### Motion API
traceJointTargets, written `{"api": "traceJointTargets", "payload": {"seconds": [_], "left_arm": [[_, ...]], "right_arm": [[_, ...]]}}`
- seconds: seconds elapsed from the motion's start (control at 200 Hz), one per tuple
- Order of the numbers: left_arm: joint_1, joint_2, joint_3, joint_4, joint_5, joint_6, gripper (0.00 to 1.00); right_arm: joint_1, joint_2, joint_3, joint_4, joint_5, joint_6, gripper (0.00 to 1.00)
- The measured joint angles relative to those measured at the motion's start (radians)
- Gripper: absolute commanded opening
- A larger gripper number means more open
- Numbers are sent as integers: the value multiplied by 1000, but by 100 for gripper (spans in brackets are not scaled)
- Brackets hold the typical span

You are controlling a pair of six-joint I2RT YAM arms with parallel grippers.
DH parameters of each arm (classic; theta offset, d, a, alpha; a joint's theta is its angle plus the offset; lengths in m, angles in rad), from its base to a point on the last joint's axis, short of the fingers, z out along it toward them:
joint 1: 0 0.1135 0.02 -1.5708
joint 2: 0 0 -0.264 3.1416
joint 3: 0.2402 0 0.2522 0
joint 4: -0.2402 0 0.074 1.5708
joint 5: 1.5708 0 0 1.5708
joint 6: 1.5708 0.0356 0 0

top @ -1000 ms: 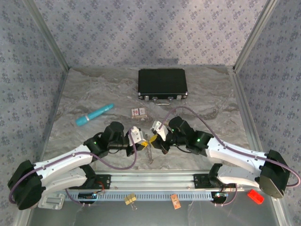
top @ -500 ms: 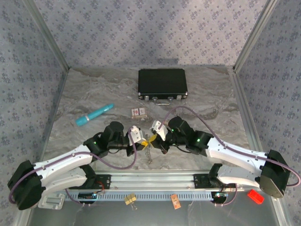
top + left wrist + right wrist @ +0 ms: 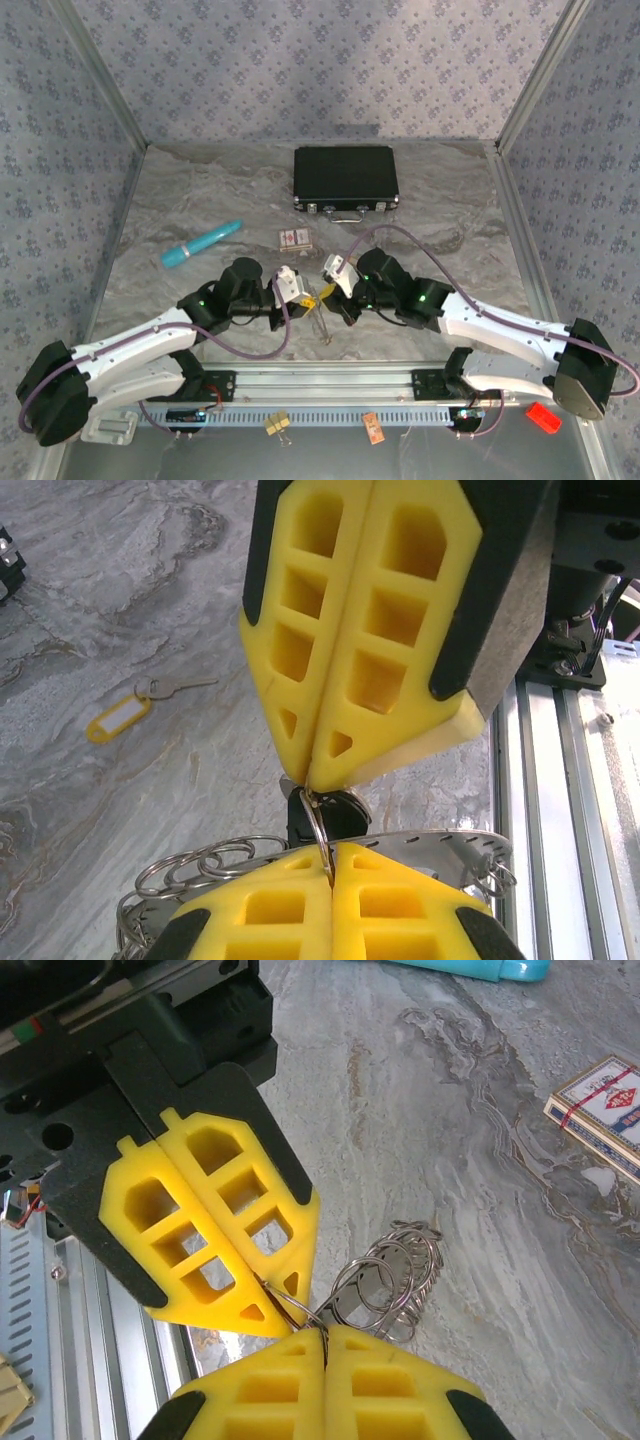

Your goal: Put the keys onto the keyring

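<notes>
Grey marble tabletop (image 3: 450,200). Nr front edge, L gripper (image 3: 332,865) & R gripper (image 3: 325,1345) meet tip to tip, both 2 clamped tight on keyring (image 3: 320,825): thin silvery loop, edge-on, long axis running tip to tip, L-R. Ring bunch (image 3: 392,1265) hangs by it. Beyond: card box (image 3: 295,239), black case (image 3: 345,178).

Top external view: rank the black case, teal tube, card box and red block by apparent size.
1. black case, clearly largest.
2. teal tube, long but slim.
3. card box and red block look about alike; the block sits nearer the camera, so I won't rank them.
</notes>
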Motion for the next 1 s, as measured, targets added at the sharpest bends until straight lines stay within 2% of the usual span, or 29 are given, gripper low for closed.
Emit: {"api": "traceJointTargets", "payload": {"seconds": [0.345,0.435,0.59,0.825,0.999], "left_arm": [[0,-11,-12,49,-29,-53,0],[0,-27,-31,69,-38,-67,0],[0,-50,-54,89,-35,-69,0],[-2,-74,-72,134,-25,-17,0],[-2,-81,-103,190,-10,46,0]], "right_arm": [[0,0,-1,33,29,106,0],[-1,0,-1,33,29,133,19],[-15,0,-1,18,62,146,35],[-37,-77,-1,-59,104,95,37],[-37,-176,-20,-60,52,-100,40]]}}
